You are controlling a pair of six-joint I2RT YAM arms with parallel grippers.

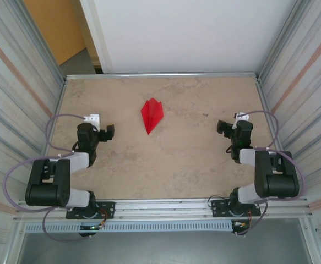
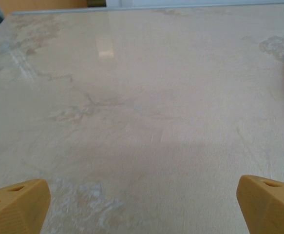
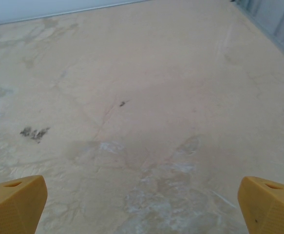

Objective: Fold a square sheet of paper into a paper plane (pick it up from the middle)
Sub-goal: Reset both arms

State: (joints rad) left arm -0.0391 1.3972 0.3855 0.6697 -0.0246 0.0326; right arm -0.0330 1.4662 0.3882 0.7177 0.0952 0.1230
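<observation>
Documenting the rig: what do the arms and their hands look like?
The left arm and right arm are black with pale grey links, each trailed by a looping lilac cable. The left hand and right hand are black, with mustard-yellow fingers.

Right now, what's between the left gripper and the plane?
Nothing. In the top view, the stretch of table between the open left gripper and the plane is bare.
</observation>
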